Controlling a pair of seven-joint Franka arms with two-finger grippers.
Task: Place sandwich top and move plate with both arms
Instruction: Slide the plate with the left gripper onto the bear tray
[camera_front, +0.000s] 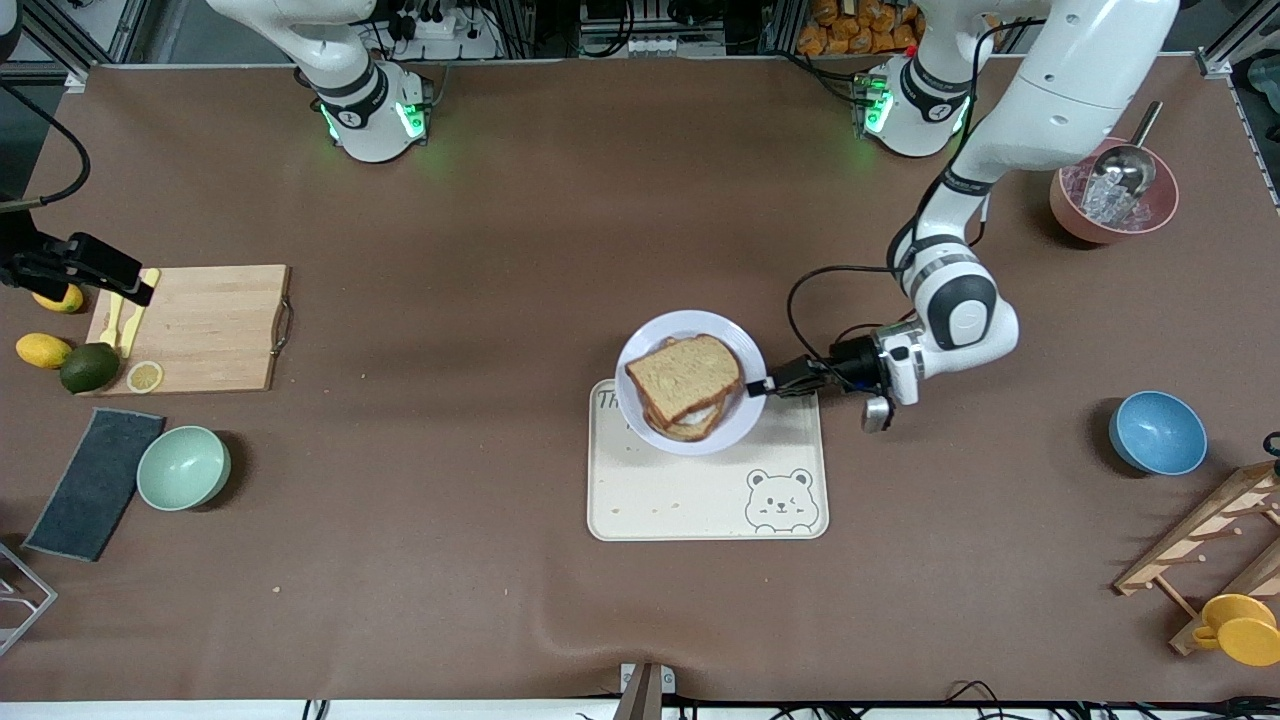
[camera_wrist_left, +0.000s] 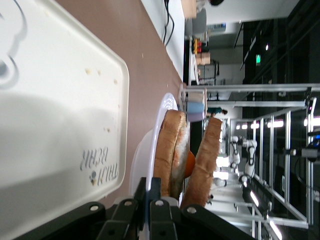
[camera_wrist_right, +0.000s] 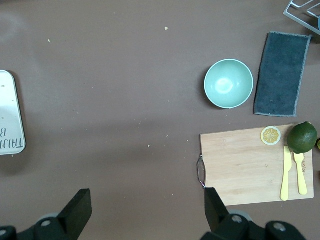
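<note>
The pale plate (camera_front: 733, 423) is held up in the air over the bear tray (camera_front: 700, 500), at the tray's edge farthest from the front camera. On it is a sandwich, and the sandwich top (camera_front: 685, 372) lies as its uppermost slice, a little askew. My left gripper (camera_front: 760, 387) is shut on the plate's rim at the side toward the left arm's end. The left wrist view shows its fingers (camera_wrist_left: 141, 192) pinching the rim (camera_wrist_left: 150, 150), with the sandwich top (camera_wrist_left: 207, 155) leaning over an orange filling. My right gripper (camera_front: 125, 283) is open and empty over the cutting board's end, well away from the plate; it also shows in the right wrist view (camera_wrist_right: 147, 205).
A wooden cutting board (camera_front: 200, 325) holds yellow cutlery and a lemon slice, with a lime and lemons beside it. A mint bowl (camera_front: 183, 467) and a dark cloth (camera_front: 95, 483) lie nearer the camera. A blue bowl (camera_front: 1157, 432), a pink ice bowl (camera_front: 1113, 205) and a wooden rack (camera_front: 1210, 540) are at the left arm's end.
</note>
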